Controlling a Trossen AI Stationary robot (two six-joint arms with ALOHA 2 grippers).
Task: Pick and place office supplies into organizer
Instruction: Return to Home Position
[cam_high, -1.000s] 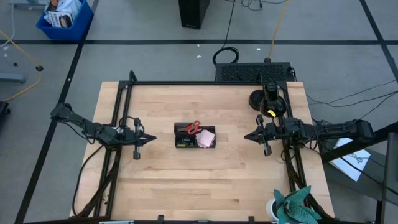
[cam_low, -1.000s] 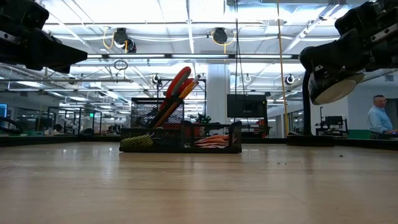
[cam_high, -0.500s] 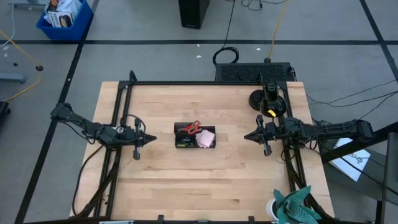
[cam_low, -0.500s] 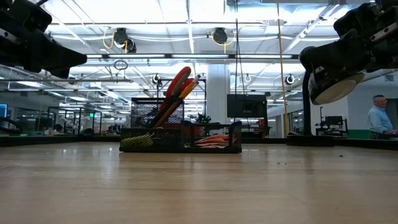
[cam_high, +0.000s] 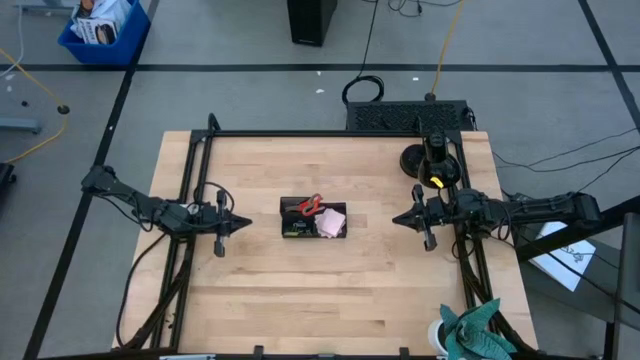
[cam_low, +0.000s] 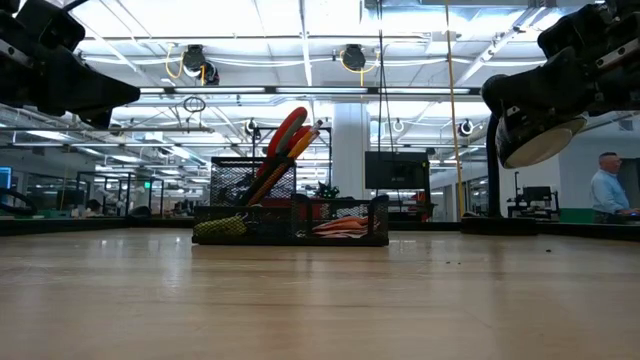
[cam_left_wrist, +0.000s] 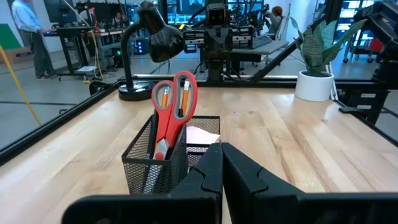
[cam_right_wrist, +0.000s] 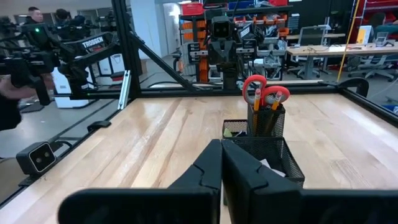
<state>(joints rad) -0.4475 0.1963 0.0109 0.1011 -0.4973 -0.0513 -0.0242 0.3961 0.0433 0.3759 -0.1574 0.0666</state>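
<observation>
A grey concrete floor (cam_high: 250, 60) is observed around the workstation, marked off with black tape lines (cam_high: 300, 67). A blue bin (cam_high: 103, 28) holding papers is noted on the floor beyond the table's left side, and a black cabinet (cam_high: 311, 20) stands beyond its far edge. Cables (cam_high: 372, 40) are laid across the floor. The table top (cam_high: 300, 290) is of light wooden planks. In the low view, an open ceiling with long strip lights (cam_low: 250, 40) and round hanging fixtures (cam_low: 352, 57) is recorded, together with a white column (cam_low: 350, 140) and a dark screen (cam_low: 396, 170). A person (cam_low: 606, 190) is seen standing at the far right. A plant in a white pot (cam_left_wrist: 314, 84) is noted in the left wrist view.
</observation>
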